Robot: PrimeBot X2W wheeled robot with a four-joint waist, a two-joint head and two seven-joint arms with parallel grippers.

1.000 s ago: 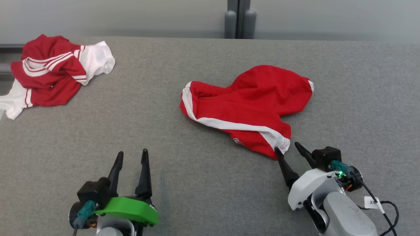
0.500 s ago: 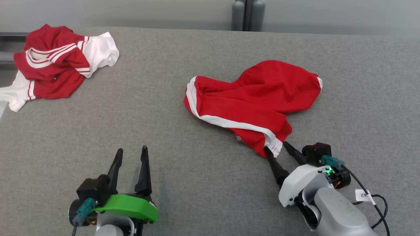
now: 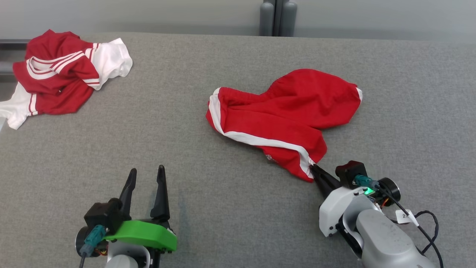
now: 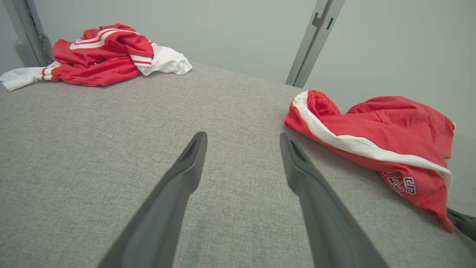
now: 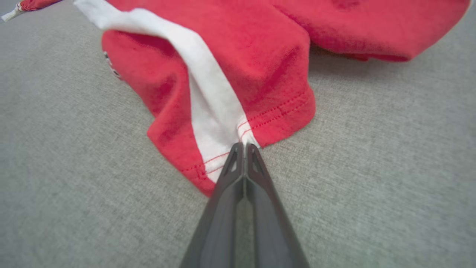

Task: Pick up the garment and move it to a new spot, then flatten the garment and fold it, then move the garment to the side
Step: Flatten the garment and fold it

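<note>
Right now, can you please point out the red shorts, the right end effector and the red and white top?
red shorts [image 3: 293,108]: head view, middle of the red cloth.
right end effector [image 5: 244,147]: right wrist view, closed fingertips at the shorts' hem.
red and white top [image 3: 59,93]: head view, red cloth near its middle.

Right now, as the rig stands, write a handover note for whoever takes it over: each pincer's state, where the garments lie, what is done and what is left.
Right pincer: shut on the near hem of the red shorts, at the white stripe.
Left pincer: open, holding nothing, over the grey table, left of the shorts.
Shorts: crumpled mid-table, not lifted.
Another red and white garment: bunched at the far left corner.
Done: the grip.
Left: lift, move to a new spot, flatten, fold, move aside.
</note>
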